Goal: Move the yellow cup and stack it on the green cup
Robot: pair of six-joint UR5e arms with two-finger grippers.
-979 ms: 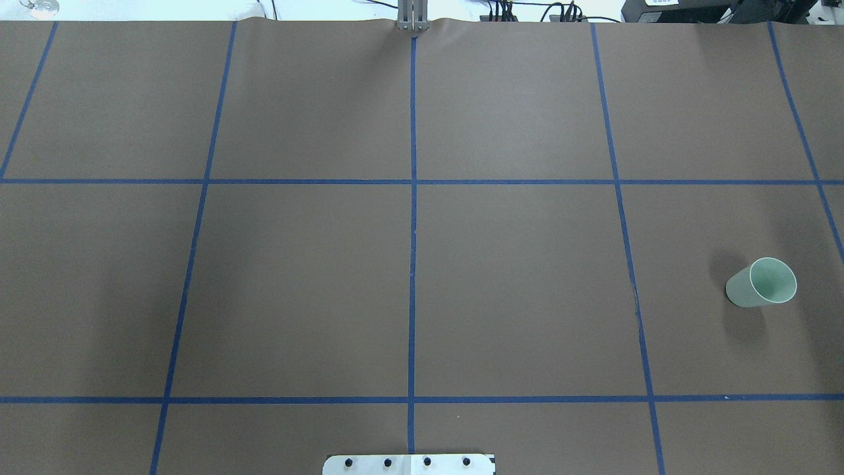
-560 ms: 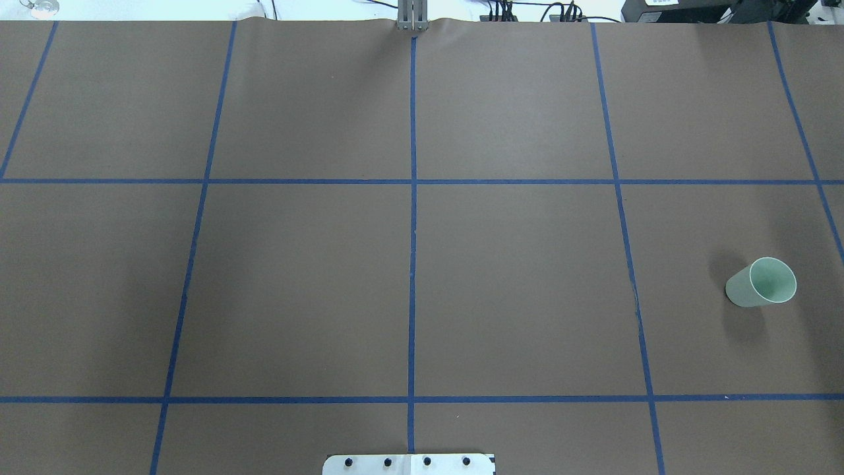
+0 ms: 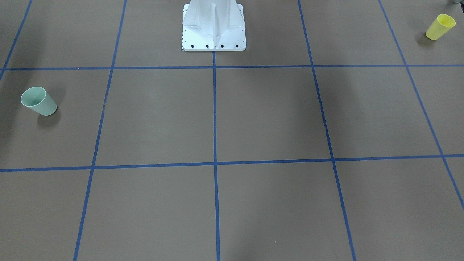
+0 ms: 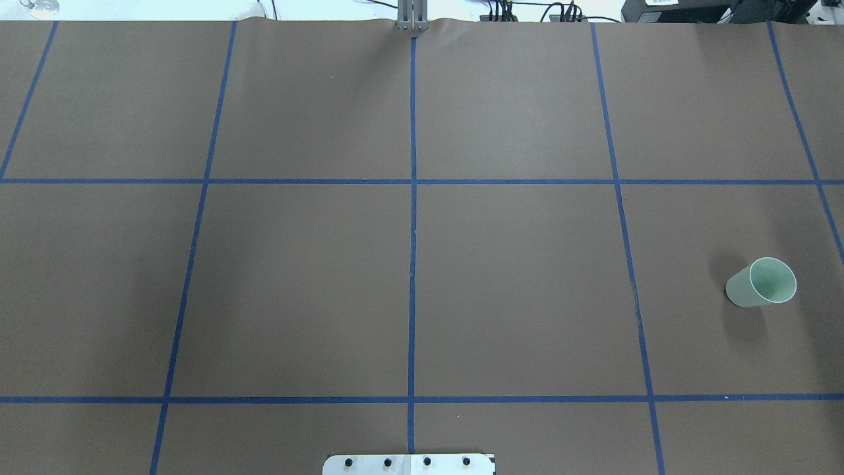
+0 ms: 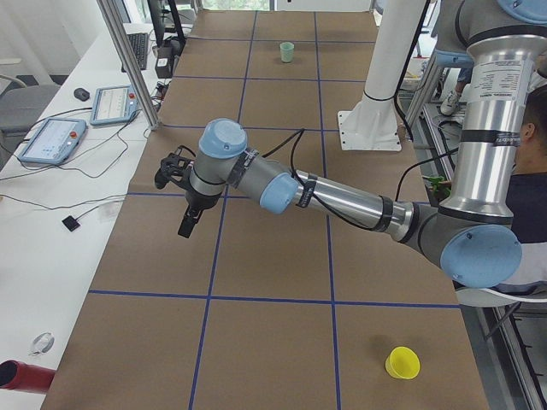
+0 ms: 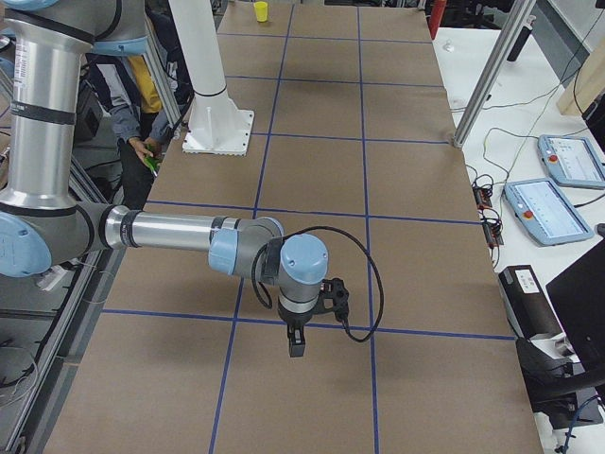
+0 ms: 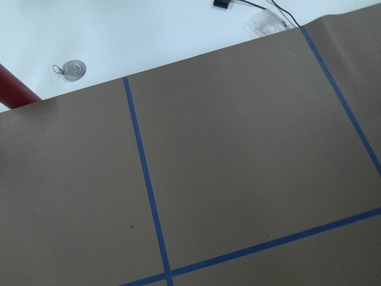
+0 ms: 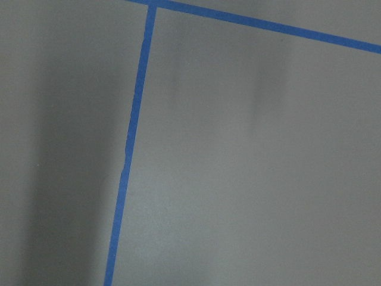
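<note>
The yellow cup [image 3: 439,26] stands mouth up near the robot's side of the table, at its left end; it also shows in the exterior left view [image 5: 402,363] and the exterior right view [image 6: 260,11]. The green cup [image 4: 761,282] stands mouth up near the table's right end, also seen in the front-facing view [image 3: 38,101]. My left gripper [image 5: 184,224] hangs above the table far from the yellow cup. My right gripper [image 6: 295,345] hangs above the table away from the green cup. Both grippers show only in side views, so I cannot tell whether they are open or shut.
The white robot base [image 3: 214,29] stands at the middle of the near edge. Blue tape lines grid the brown table cover [image 4: 514,284]. A red cylinder [image 5: 21,376] and tablets [image 5: 51,141] lie on the white side table. An operator [image 5: 526,171] sits behind the robot.
</note>
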